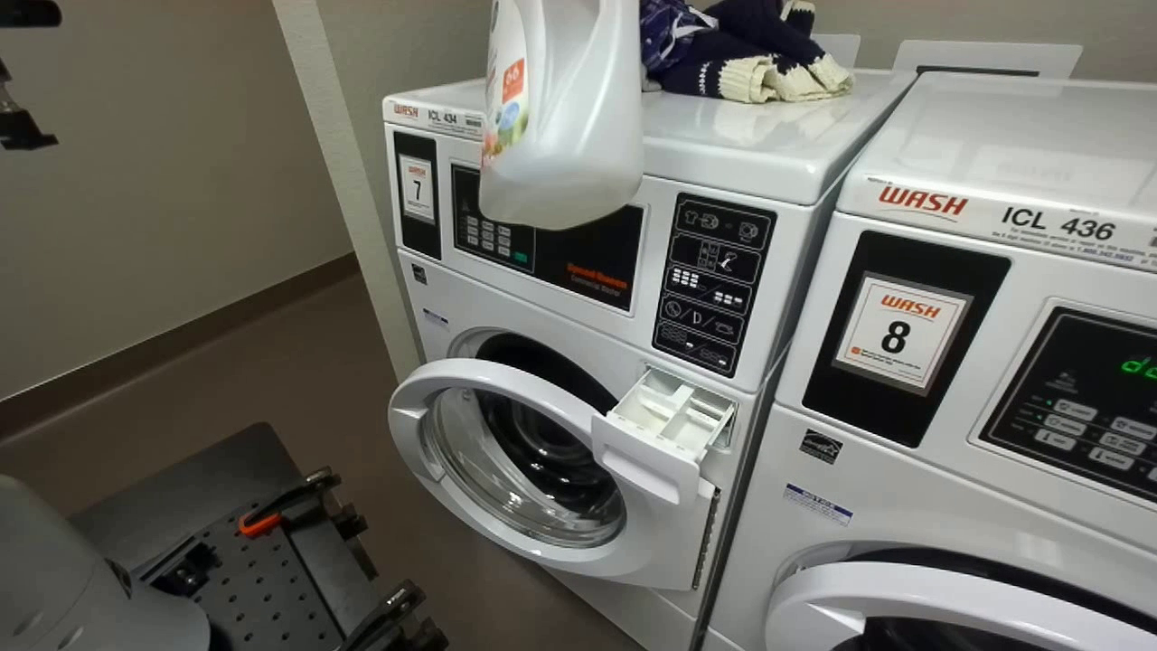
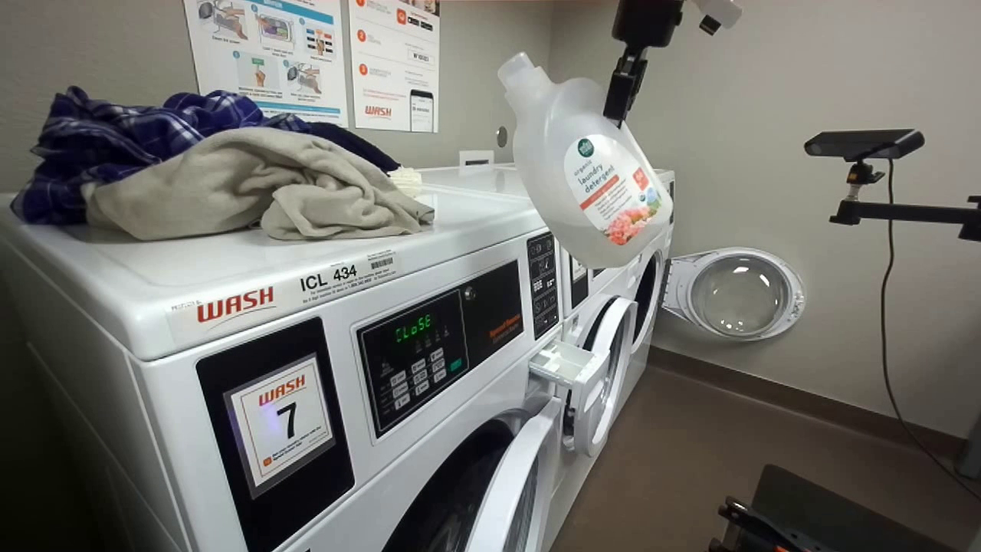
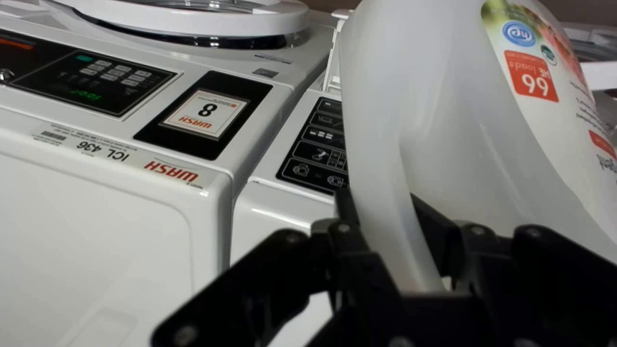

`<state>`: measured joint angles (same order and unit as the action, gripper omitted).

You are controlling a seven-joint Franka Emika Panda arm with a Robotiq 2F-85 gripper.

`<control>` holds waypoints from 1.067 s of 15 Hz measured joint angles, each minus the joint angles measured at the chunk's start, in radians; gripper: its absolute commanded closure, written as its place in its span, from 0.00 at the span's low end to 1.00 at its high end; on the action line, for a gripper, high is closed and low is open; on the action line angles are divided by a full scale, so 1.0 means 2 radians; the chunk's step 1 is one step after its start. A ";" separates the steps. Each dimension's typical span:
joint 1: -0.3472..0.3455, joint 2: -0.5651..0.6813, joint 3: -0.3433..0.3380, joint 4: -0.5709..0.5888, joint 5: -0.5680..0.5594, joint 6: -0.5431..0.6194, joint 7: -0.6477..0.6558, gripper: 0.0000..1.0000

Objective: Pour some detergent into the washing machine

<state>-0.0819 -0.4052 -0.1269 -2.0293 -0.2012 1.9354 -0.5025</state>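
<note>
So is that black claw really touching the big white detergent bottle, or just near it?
Touching. The wrist view shows it: the gripper clasps the detergent bottle by its handle, one finger on each side.

Gripper (image 3: pixel 389 217) clamped on the handle (image 3: pixel 383 188) of the detergent bottle (image 3: pixel 434 106); label (image 3: pixel 569 101) text inverted. Bottle partly hides the icon panel (image 3: pixel 314 150) of the washing machine (image 3: pixel 289 202). Washer ICL 436 (image 3: pixel 115 207), placard (image 3: pixel 185 108) 8 displayed, stands just beside.
</note>
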 measured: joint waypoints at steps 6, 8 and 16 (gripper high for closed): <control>-0.001 0.031 -0.016 -0.020 -0.041 0.000 0.000 0.93; -0.003 0.051 -0.022 -0.020 -0.056 0.001 0.000 0.93; -0.022 0.118 -0.029 -0.019 -0.108 0.001 -0.001 0.93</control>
<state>-0.1250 -0.1682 -0.1846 -2.0664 -0.4172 1.9370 -0.5036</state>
